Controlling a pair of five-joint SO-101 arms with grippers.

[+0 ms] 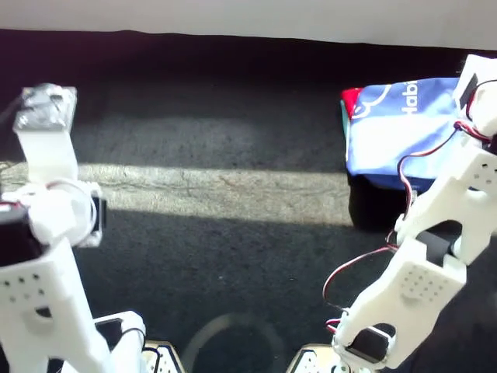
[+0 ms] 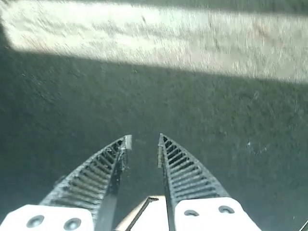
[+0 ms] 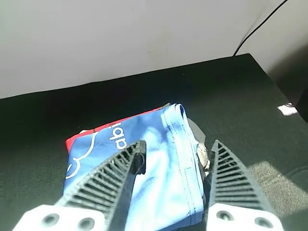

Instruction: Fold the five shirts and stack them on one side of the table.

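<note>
High view: stack of folded shirts [image 1: 404, 128], blue on top with a red edge beneath, at the far right of the table [image 1: 233, 295]. The right arm [image 1: 435, 264] is just beside it, the left arm [image 1: 46, 233] well apart.

Left wrist view: left gripper [image 2: 143, 144], jaws slightly parted, holding nothing, over dark table surface.

Right wrist view: right gripper [image 3: 178, 144], jaws spread wide, holding nothing, the stack directly ahead and below.

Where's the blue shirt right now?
High view: the blue shirt tops the folded stack at the table's far right, just ahead of the right gripper.
</note>
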